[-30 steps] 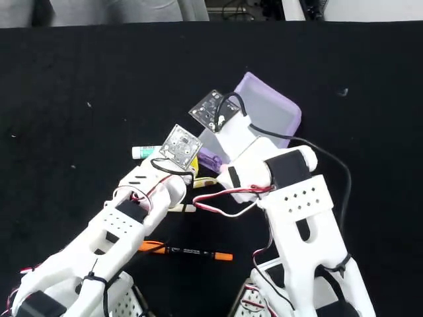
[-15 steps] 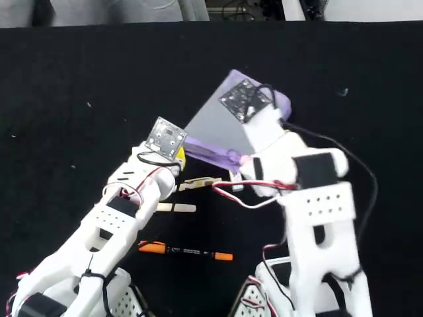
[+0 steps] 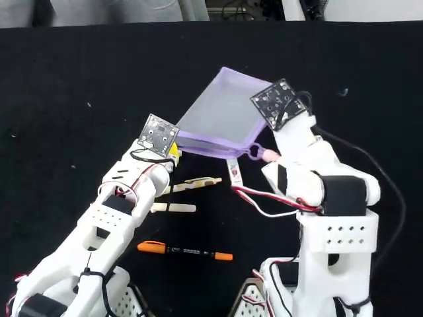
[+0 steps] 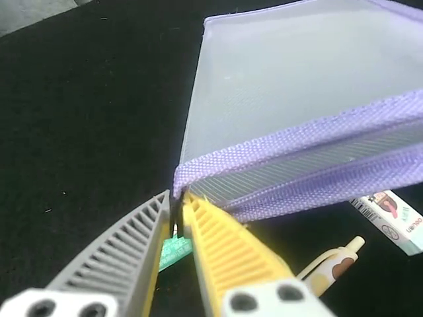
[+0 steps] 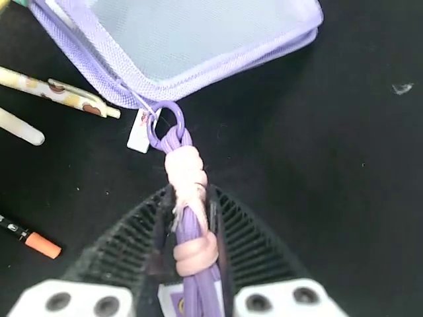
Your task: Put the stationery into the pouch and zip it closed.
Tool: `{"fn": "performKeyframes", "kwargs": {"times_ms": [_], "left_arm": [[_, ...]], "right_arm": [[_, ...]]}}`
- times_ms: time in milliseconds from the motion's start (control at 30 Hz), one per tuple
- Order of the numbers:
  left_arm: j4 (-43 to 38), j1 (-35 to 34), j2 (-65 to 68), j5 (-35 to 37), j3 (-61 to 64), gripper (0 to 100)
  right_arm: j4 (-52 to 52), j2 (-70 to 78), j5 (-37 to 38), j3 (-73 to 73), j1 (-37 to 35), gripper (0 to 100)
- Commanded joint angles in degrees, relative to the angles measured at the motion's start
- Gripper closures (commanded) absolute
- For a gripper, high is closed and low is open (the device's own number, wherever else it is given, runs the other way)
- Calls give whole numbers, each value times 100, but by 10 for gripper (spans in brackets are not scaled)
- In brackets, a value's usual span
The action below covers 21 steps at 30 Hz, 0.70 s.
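Note:
The purple-edged grey pouch (image 3: 221, 113) lies at the table's middle, one corner pinched by my left gripper (image 3: 174, 151), whose grey and yellow fingers are shut on the purple edge (image 4: 177, 197). My right gripper (image 3: 266, 156) is shut on the pink and purple zipper pull cord (image 5: 188, 173) at the pouch's other near corner. Outside the pouch lie a patterned pen (image 3: 195, 183), a white pen (image 3: 173, 207), an orange marker (image 3: 186, 251) and a small eraser (image 3: 234, 172). A green-labelled stick (image 4: 175, 249) peeks out under my left fingers.
The black table (image 3: 66, 92) is bare to the far left and far right. Both arms' bases crowd the near edge. The small eraser lies by the zipper ring.
My right gripper has swung right and away with the zipper pull, drawing the pouch out flat. My left gripper shifted left and away, holding the pouch corner. The green-labelled stick went under the left arm.

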Motion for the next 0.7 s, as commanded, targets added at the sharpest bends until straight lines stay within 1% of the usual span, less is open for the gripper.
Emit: {"fn": "performKeyframes", "kwargs": {"times_ms": [0,433,533,600,667], "left_arm": [[-88,-163,-62,-70,-224,972],[-88,-92,-62,0,-224,971],[-88,-92,-62,404,-224,970],[-88,-92,-62,536,-224,968],[-88,-40,-26,536,-224,927]], "right_arm": [[62,-171,35,-400,202,987],[62,-171,35,-391,211,987],[62,-171,35,-391,211,987],[62,-171,35,-391,211,987],[62,-171,35,-391,202,987]]}}
